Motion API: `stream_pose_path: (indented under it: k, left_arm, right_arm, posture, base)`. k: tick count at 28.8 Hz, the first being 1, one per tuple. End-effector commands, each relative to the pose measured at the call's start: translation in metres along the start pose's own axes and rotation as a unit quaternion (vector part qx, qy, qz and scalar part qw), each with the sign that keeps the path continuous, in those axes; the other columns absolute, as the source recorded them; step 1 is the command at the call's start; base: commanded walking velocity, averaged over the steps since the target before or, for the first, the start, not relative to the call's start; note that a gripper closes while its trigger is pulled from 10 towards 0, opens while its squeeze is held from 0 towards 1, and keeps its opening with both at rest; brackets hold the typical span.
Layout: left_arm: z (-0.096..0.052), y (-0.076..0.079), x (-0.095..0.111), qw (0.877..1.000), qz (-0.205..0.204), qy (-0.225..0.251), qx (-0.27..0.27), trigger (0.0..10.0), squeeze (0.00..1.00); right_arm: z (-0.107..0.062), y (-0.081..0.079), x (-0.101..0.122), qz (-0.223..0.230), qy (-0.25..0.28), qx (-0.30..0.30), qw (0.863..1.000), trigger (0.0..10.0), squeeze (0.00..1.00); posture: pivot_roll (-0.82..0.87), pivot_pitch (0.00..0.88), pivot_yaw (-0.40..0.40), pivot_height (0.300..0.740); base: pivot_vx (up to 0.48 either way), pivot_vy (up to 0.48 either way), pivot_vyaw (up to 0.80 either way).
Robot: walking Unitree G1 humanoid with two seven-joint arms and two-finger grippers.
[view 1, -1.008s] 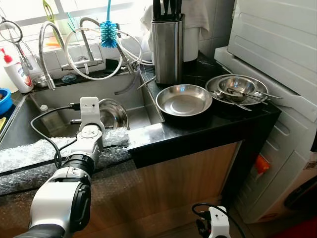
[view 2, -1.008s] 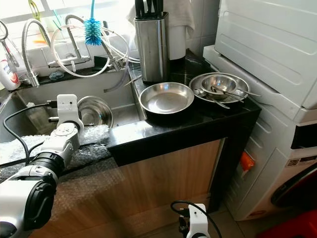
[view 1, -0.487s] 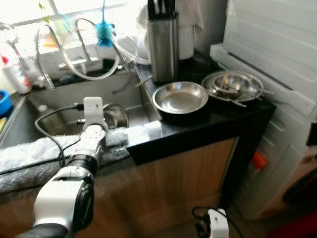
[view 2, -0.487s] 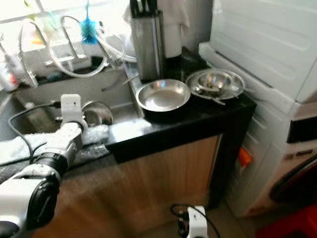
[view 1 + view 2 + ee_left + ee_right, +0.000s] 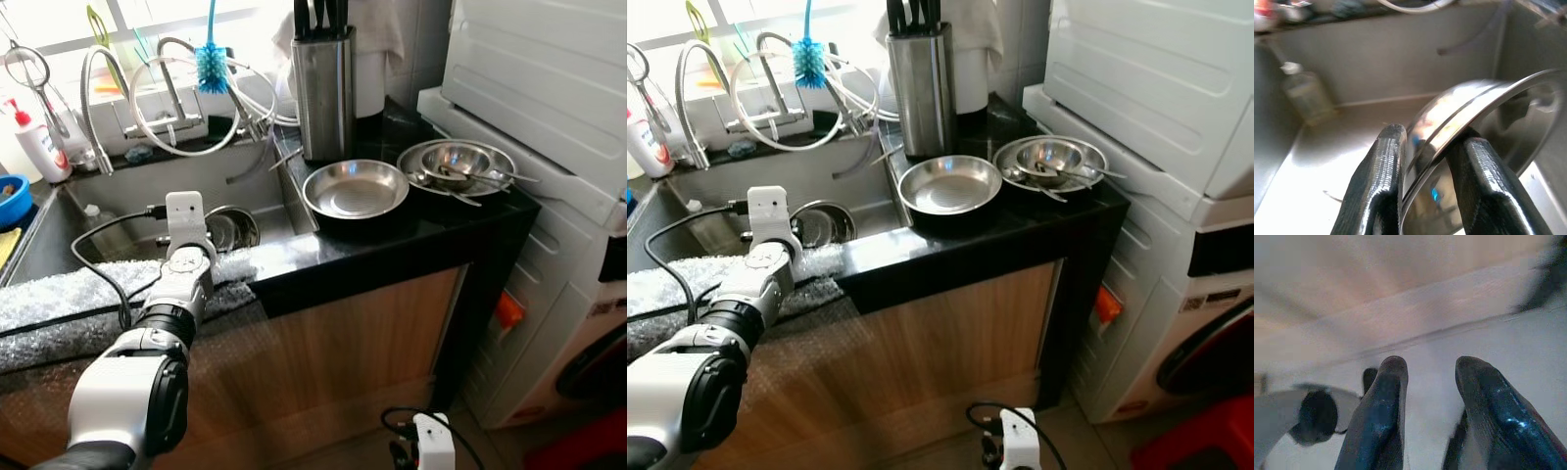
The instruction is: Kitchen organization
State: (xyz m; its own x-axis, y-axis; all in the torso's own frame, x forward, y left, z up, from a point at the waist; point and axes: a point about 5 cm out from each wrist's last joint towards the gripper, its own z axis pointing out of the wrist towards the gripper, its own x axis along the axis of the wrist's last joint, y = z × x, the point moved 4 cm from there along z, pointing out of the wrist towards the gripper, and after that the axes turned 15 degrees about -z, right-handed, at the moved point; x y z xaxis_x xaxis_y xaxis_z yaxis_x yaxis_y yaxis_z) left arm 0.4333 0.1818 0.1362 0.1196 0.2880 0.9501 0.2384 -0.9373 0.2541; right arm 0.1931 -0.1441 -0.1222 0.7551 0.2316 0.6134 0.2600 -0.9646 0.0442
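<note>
One steel bowl [image 5: 1484, 122] stands on edge in the sink [image 5: 108, 220], and your left gripper [image 5: 1430, 171] pinches its rim. The counter [image 5: 392, 230] with the other pans lies toward your right. The right gripper [image 5: 1432, 396] hangs idle, fingers apart.

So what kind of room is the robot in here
A home kitchen, most likely: a sink with taps under a window, steel pans on a black counter, and a knife block behind them.
</note>
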Motion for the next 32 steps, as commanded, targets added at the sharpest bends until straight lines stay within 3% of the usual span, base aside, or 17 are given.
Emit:
stream_pose_path:
  k: [1,3,4,7,11,14,19,27,28,29,32]
  left_arm:
    - [0.0,-0.005,-0.004,1.0,0.004,-0.009,0.004,10.0,1.0]
    - [0.0,-0.002,-0.002,1.0,0.001,-0.006,-0.003,10.0,1.0]
    - [0.0,0.005,0.003,1.0,0.005,0.006,-0.018,10.0,0.0]
    - [0.0,0.015,0.01,0.999,-0.014,0.023,-0.047,10.0,0.0]
    - [0.0,0.016,0.011,0.998,-0.016,0.026,-0.053,10.0,0.0]
    - [-0.004,0.034,0.021,0.992,-0.051,0.051,-0.107,10.0,0.0]
    - [-0.003,0.036,0.032,0.989,-0.074,0.073,-0.108,10.0,0.0]
    - [-0.004,0.051,0.031,0.987,-0.058,0.058,-0.14,10.0,0.0]
    - [-0.004,0.052,0.031,0.986,-0.059,0.058,-0.142,10.0,0.09]
    - [-0.004,0.053,0.031,0.986,-0.06,0.056,-0.143,10.0,1.0]
    - [-0.005,0.058,0.03,0.986,-0.055,0.052,-0.15,10.0,1.0]
  right_arm:
    - [0.002,-0.003,0.005,-0.001,0.004,0.0,1.0,10.0,0.0]
    - [0.002,-0.005,0.006,-0.001,0.002,0.001,1.0,10.0,0.0]
    - [0.002,-0.008,0.005,-0.002,-0.001,0.002,1.0,10.0,0.0]
    - [0.002,-0.007,0.005,-0.002,0.0,0.001,1.0,10.0,0.0]
    - [0.002,-0.007,0.005,-0.002,0.0,0.001,1.0,10.0,0.0]
    - [0.002,-0.006,0.005,-0.001,-0.001,0.0,1.0,10.0,0.0]
    - [0.003,-0.006,0.006,-0.001,-0.001,-0.002,1.0,10.0,0.0]
    - [0.003,-0.005,0.005,0.0,-0.003,-0.005,1.0,10.0,0.0]
    - [0.003,-0.005,0.006,0.0,-0.003,-0.005,1.0,10.0,0.0]
    - [0.003,-0.006,0.005,0.002,-0.003,-0.005,1.0,10.0,0.0]
    - [0.003,-0.006,0.005,0.002,-0.003,-0.006,1.0,10.0,0.0]
  posture:
    - [-0.02,0.0,0.131,0.74]
    - [-0.02,0.0,0.132,0.74]
    - [-0.02,0.0,0.133,0.74]
    - [-0.02,0.0,0.133,0.74]
    - [-0.02,0.0,0.133,0.74]
    - [-0.02,0.0,0.135,0.74]
    - [-0.02,0.0,0.134,0.74]
    - [-0.02,0.0,0.14,0.74]
    - [-0.02,0.0,0.141,0.74]
    - [-0.02,0.0,0.142,0.74]
    - [-0.02,0.0,0.144,0.74]
  base:
    - [0.0,0.0,0.0]
    - [0.0,0.0,0.0]
    - [0.0,0.0,0.0]
    - [0.0,0.0,0.0]
    - [0.0,0.0,0.0]
    - [0.0,0.0,0.0]
    - [0.0,0.0,0.0]
    - [0.0,0.0,0.0]
    - [0.0,0.0,0.0]
    - [0.0,0.0,0.0]
    - [0.0,0.0,0.0]
